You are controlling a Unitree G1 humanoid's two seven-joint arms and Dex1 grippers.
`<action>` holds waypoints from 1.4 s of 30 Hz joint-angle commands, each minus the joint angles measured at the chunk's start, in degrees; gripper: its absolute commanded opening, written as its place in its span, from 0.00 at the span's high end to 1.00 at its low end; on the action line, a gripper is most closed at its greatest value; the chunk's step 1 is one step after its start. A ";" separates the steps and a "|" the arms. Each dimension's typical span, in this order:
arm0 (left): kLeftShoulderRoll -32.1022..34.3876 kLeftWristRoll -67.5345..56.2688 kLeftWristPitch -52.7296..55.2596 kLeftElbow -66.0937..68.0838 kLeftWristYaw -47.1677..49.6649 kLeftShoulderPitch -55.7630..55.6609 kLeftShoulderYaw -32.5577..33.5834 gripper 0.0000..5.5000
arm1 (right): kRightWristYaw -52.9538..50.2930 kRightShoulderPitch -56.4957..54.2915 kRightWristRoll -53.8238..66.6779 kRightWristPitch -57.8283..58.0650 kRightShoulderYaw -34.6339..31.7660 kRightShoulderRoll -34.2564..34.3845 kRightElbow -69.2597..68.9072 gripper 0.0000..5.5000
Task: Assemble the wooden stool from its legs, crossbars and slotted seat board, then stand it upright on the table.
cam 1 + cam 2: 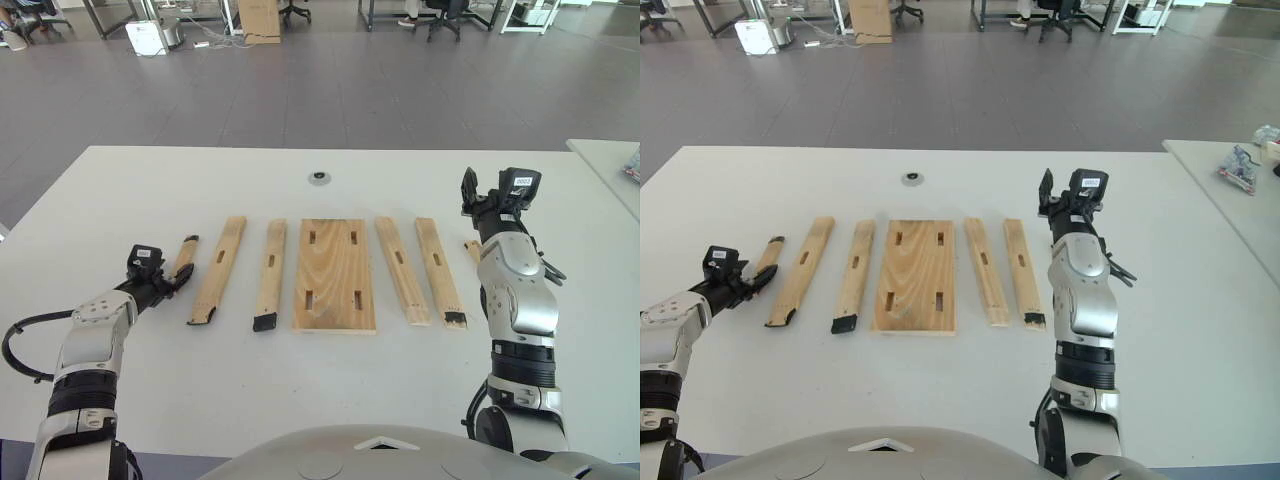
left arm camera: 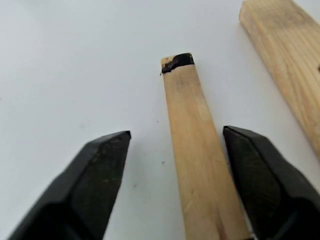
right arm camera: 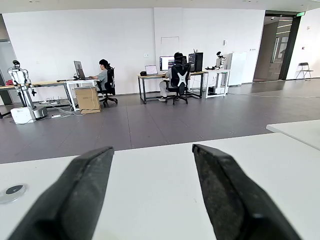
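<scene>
Left gripper (image 2: 176, 131) low on table (image 1: 120, 180), fingers (image 2: 95, 170) spread either side of crossbar (image 2: 192, 150); right gripper (image 3: 152, 149) raised on roughly level forearm, fingers spread, empty

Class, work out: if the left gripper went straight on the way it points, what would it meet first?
The slim pale wooden bar with a black end, lying between the open jaws of the left gripper. Whether they touch is unclear.

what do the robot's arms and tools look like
The left arm and right arm have silver-grey shells with black joints. The left tool and right tool are black, with two blunt wedge-shaped fingers and a white label at the wrist. A black cable loops beside the left arm.
</scene>
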 commanded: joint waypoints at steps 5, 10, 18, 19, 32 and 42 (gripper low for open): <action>0.56 1.45 4.16 2.81 -1.93 1.66 -1.68 0.66 | -1.03 -0.53 -0.03 -0.68 -0.43 0.74 0.28 0.47; 1.09 1.59 5.10 1.55 -2.10 1.19 -2.06 0.77 | -0.64 -0.47 0.24 -0.15 -0.22 0.89 0.07 0.47; -2.31 -4.24 -4.78 -12.78 0.20 -13.18 2.68 0.77 | 2.58 -3.68 9.97 5.48 -1.10 3.13 -5.53 0.47; -3.28 -5.46 -4.70 -15.98 -0.23 -13.88 2.18 0.77 | 4.40 -4.17 12.45 7.52 0.11 3.13 -7.64 0.47; -16.87 -10.08 4.74 -39.73 1.01 -11.66 -14.46 0.77 | 5.67 -7.42 45.85 28.39 3.29 8.13 -17.70 0.47; -19.60 -10.00 7.83 -44.93 2.38 -11.15 -18.41 0.77 | 1.89 -7.00 47.97 28.06 4.04 8.38 -16.05 0.47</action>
